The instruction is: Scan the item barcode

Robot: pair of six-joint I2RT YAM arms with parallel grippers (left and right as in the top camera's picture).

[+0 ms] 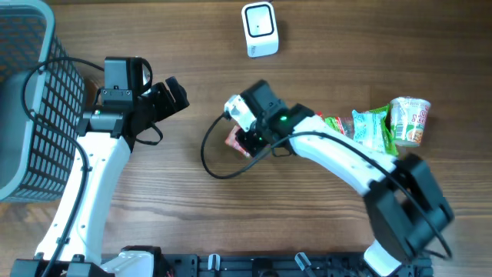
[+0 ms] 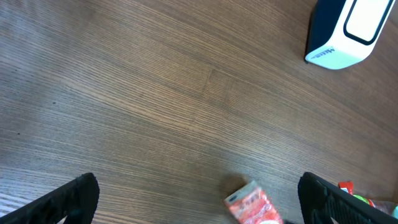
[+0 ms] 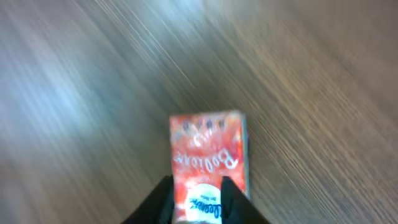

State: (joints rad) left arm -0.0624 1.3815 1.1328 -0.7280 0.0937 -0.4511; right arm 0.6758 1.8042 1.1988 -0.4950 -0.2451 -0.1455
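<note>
Wooden table [image 1: 346,46]: right gripper [image 3: 196,194] extends toward centre, jaws above red packet [image 3: 208,146], view blurred; left gripper [image 2: 199,202] hovers, jaws wide apart, fingertips cropped.

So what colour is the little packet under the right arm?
The packet is red-orange with white lettering. The right wrist view shows it best.

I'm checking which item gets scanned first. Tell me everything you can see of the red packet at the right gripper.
The red packet is a small, rectangular box. It looks glossy like plastic film, with white lettering and a white patch near one end. The right gripper has its fingers above that end. The packet lies near the middle of the table; whether it touches the wood I cannot tell. No barcode shows on the visible face.
</note>
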